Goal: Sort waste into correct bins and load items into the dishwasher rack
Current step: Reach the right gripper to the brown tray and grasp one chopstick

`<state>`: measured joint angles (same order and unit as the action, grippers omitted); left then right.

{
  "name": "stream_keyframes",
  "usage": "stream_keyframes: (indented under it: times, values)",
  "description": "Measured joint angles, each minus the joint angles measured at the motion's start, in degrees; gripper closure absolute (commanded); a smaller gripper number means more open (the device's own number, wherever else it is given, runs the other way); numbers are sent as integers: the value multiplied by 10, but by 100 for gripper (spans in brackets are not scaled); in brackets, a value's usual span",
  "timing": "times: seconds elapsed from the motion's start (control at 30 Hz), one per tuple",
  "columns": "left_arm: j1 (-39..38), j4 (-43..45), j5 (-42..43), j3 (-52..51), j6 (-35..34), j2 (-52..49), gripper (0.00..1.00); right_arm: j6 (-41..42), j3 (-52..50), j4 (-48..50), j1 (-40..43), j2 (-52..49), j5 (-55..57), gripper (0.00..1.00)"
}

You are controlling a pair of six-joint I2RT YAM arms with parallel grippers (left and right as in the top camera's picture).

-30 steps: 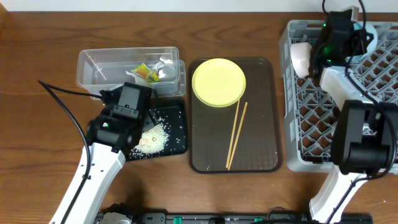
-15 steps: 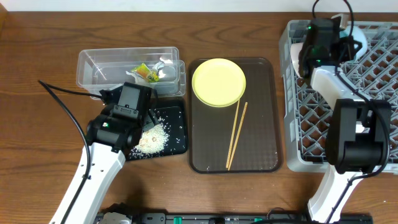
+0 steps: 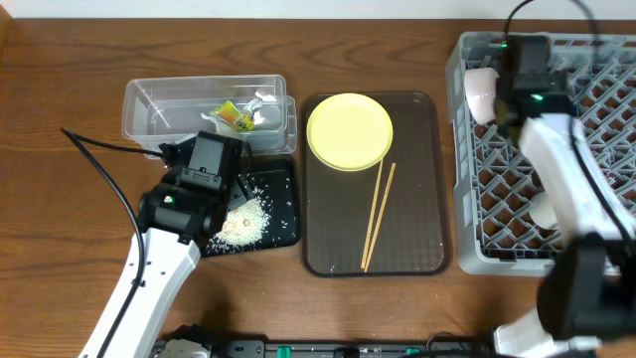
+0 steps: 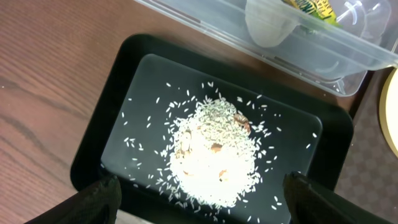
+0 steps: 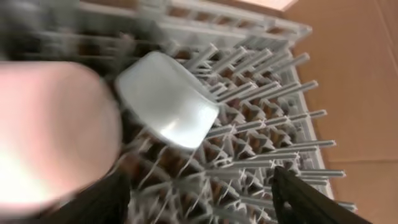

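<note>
My left gripper [image 4: 202,202] [image 3: 221,194] hangs open over the heap of white rice [image 4: 214,152] in the black tray [image 4: 93,134] [image 3: 288,174]. Behind it, the clear tub [image 3: 149,104] holds the green-and-orange wrapper [image 3: 234,116]. On the brown tray [image 3: 417,229] lie the yellow plate [image 3: 350,131] and the chopsticks [image 3: 378,214]. My right gripper [image 5: 202,199] [image 3: 524,70] is open above the grey dishwasher rack [image 3: 497,234], with nothing between its fingers. The pink bowl [image 3: 480,91] [image 5: 50,137] sits at its left. A pale bluish-white bowl [image 5: 168,99] lies on the tines ahead.
A small pale object [image 3: 542,211], partly hidden by my right arm, rests lower in the rack. A black cable [image 3: 109,189] runs across the table to the left of my left arm. Bare wooden table [image 3: 60,249] surrounds the trays.
My right gripper has gone from shut to open over the rack's far left corner, and its arm has swung. The left arm has not moved.
</note>
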<state>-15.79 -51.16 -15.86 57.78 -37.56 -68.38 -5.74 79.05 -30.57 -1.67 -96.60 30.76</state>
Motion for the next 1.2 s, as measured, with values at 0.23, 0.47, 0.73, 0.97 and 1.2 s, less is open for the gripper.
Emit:
stream_keyframes:
  times: [0.23, 0.47, 0.73, 0.97, 1.2]
  values:
    - [0, -1, 0, 0, 0, 0, 14, 93, 6, -185, -40, 121, -241, 38]
    - [0, 0, 0, 0, 0, 0, 14, 154, -38, -244, -128, 109, -368, 46]
    - [0, 0, 0, 0, 0, 0, 14, 265, -172, -134, -231, 51, -369, 53]
    - [0, 0, 0, 0, 0, 0, 14, 342, -233, -51, -275, 11, -338, 52]
    - [0, 0, 0, 0, 0, 0, 14, 388, -236, -47, -293, -32, -313, 55]
